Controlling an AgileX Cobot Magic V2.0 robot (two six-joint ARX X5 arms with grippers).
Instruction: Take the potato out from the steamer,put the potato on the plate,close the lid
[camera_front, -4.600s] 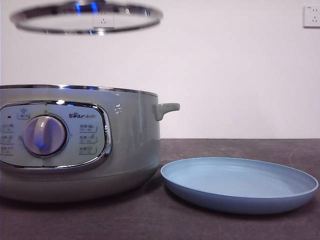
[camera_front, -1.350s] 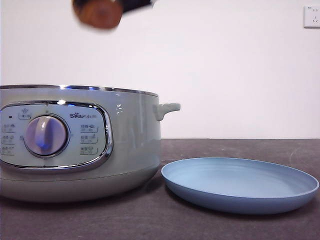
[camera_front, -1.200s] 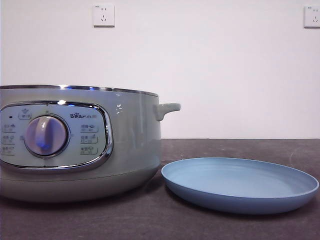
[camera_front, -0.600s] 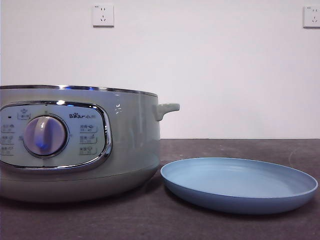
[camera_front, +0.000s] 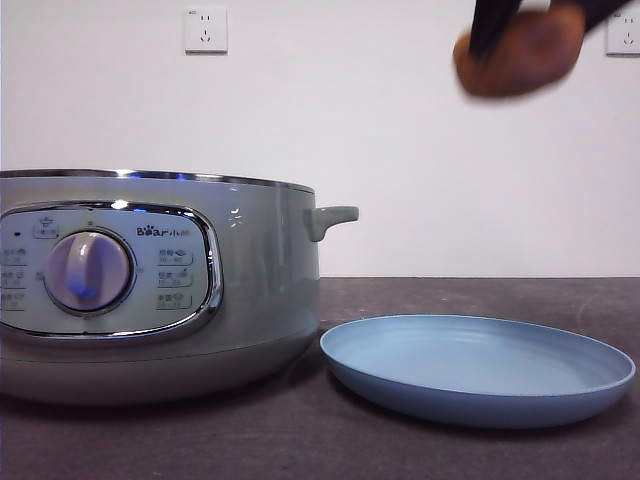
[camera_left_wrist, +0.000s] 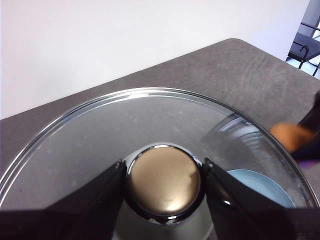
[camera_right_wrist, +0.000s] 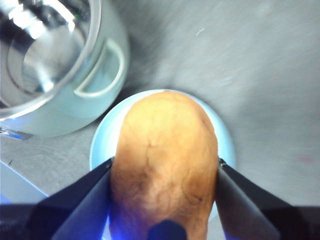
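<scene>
High above the plate (camera_front: 478, 372), the right pincer (camera_right_wrist: 165, 175) is clamped on the potato (camera_right_wrist: 165, 160) — long axis running out along its jaws, plate directly underneath, nothing between. Beside it the steamer (camera_front: 160, 285) stands open on the worktop (camera_front: 480, 295). Out of the way, the left pincer (camera_left_wrist: 162, 182) grips the lid (camera_left_wrist: 100, 135) by its knob.

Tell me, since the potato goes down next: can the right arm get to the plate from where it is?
Probably yes. The right gripper holds the potato high above the plate, which lies bare beside the steamer. Nothing stands between them. The left gripper holds the lid elsewhere.
</scene>
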